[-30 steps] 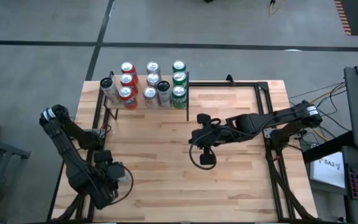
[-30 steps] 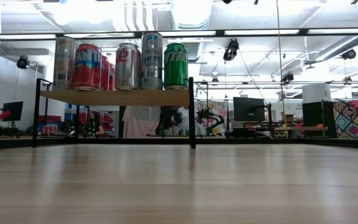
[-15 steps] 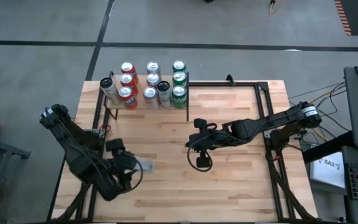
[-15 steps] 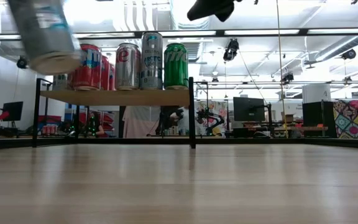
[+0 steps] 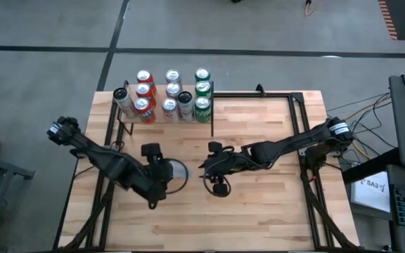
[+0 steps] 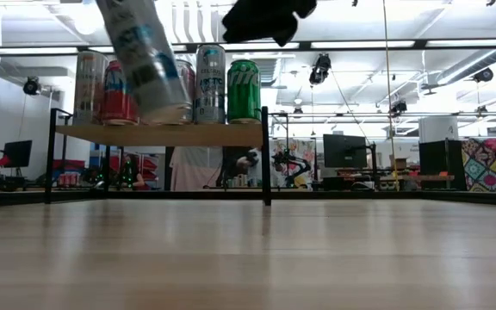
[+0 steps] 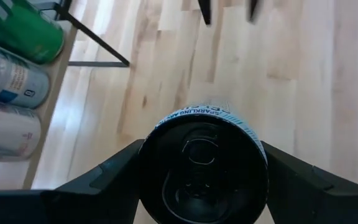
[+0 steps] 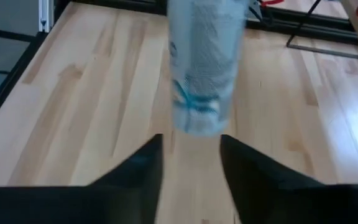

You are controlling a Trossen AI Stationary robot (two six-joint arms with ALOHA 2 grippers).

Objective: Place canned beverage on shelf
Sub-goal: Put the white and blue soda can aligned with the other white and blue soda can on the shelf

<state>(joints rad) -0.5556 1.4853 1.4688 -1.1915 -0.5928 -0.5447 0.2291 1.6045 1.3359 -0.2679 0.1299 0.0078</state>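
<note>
My left gripper (image 5: pixel 171 174) is shut on a pale silver can with blue-green print (image 5: pixel 177 171), above the middle of the table. The can shows tilted in the low view (image 6: pixel 145 60). My right gripper (image 5: pixel 206 166) is open and empty, just right of the can, with its fingers (image 8: pixel 146 171) pointing at it. The shelf (image 6: pixel 162 134) stands at the table's far left and holds several upright cans (image 5: pixel 171 95) on their bases. My left gripper pinches the can between its two fingers (image 7: pixel 107 180), one on each side of the wall just below the dark top end (image 7: pixel 202 165). The fingers lie across the can. The can is lifted clear of the table, tilted, with its base hanging lower (image 6: pixel 166 112).
A black metal frame (image 5: pixel 297 102) runs along the table's far and right edges. Bare tabletop (image 5: pixel 259 211) lies near and right of both grippers. The shelf's black post (image 6: pixel 265 155) stands at its right corner.
My left gripper has carried the can from the near left of the table toward the middle and the far edge, and the can now hangs tilted in front of the shelf. My right gripper has moved toward the table's left, closer to the can.
</note>
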